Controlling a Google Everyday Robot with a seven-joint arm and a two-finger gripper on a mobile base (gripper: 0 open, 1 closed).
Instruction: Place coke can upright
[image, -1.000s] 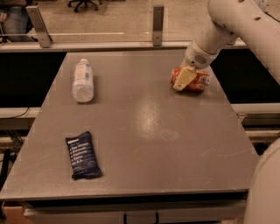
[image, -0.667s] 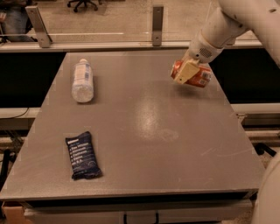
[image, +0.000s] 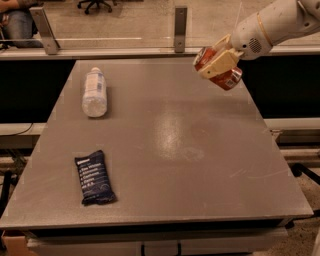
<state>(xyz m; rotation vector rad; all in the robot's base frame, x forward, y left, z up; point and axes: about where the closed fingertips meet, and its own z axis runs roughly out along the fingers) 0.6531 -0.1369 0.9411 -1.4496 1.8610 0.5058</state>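
The coke can (image: 227, 78) is red with a silver end and hangs tilted in the air above the far right part of the grey table (image: 165, 145). My gripper (image: 216, 64) comes in from the upper right on a white arm and is shut on the coke can, its cream fingers (image: 214, 63) wrapped across the can's middle. Part of the can is hidden behind the fingers.
A clear plastic water bottle (image: 94, 93) lies on its side at the far left of the table. A dark blue snack packet (image: 94, 177) lies near the front left. A rail with metal posts (image: 180, 22) runs behind the table.
The gripper has lifted the coke can off the table's far right and raised it into the air, tilting it.
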